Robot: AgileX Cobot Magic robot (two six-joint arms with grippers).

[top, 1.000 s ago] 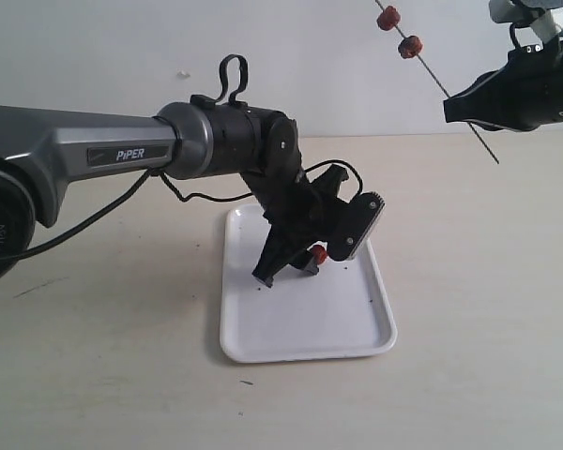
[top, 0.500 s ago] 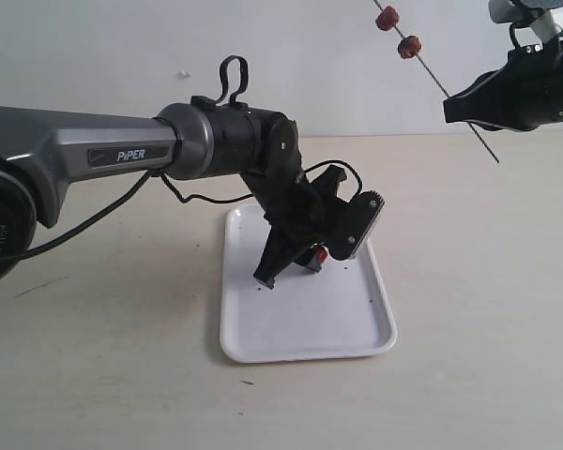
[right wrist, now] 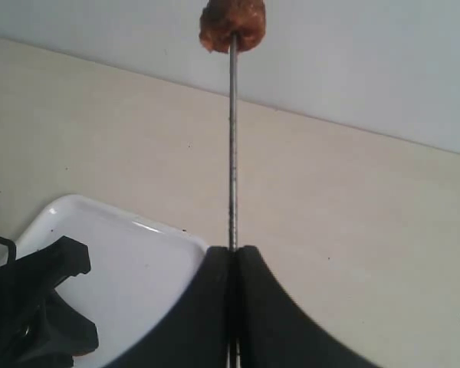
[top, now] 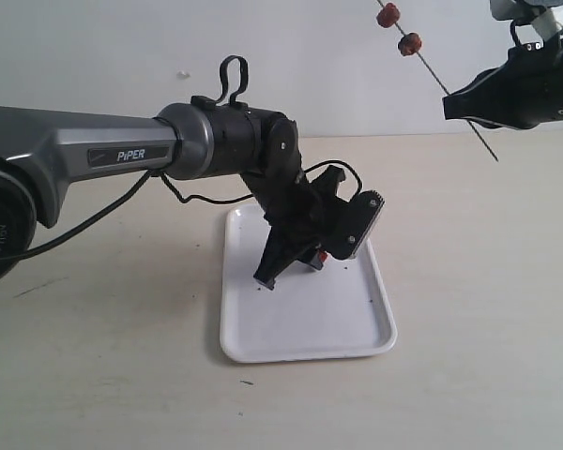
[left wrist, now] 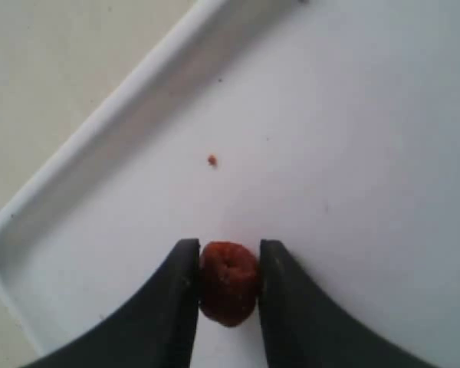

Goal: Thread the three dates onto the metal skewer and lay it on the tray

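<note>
Worktop [top: 469, 328] tray [top: 300, 337]: third date [left wrist: 228, 282] just clamped by left end effector [left wrist: 230, 261]; skewer [right wrist: 232, 138] pinched in right end effector [right wrist: 231, 257]; threading judged next.

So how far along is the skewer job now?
Done: two dates sit on the metal skewer, held up by the right hand. In hand: the left hand pinches the third date on the tray. Left: thread it, lay the skewer on the tray.
</note>
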